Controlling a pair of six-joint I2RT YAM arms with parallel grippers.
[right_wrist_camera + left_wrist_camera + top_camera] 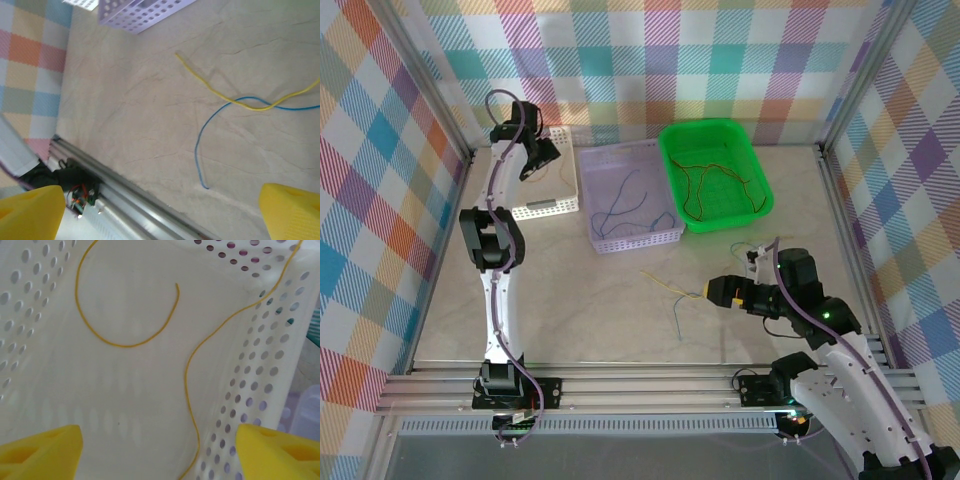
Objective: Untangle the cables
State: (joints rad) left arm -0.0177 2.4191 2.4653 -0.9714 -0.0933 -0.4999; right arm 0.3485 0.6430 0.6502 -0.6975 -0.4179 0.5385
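Observation:
My left gripper (533, 166) hangs over the white basket (558, 195) at the back left. In the left wrist view its yellow fingers (42, 452) stand wide apart, open, with nothing between them. A thin yellow cable (125, 345) lies curled on the basket floor, and a second yellow strand (187, 375) runs close to the right finger. On the table a yellow cable (215, 90) crosses a blue cable (200, 150). My right gripper (710, 290) is open just right of them, above the table.
A lavender basket (665, 235) holds blue-grey cables (620, 205). A green basket (760, 185) holds red-orange cables (705, 190). The metal rail (130, 185) runs along the table's near edge. Checked walls enclose the table.

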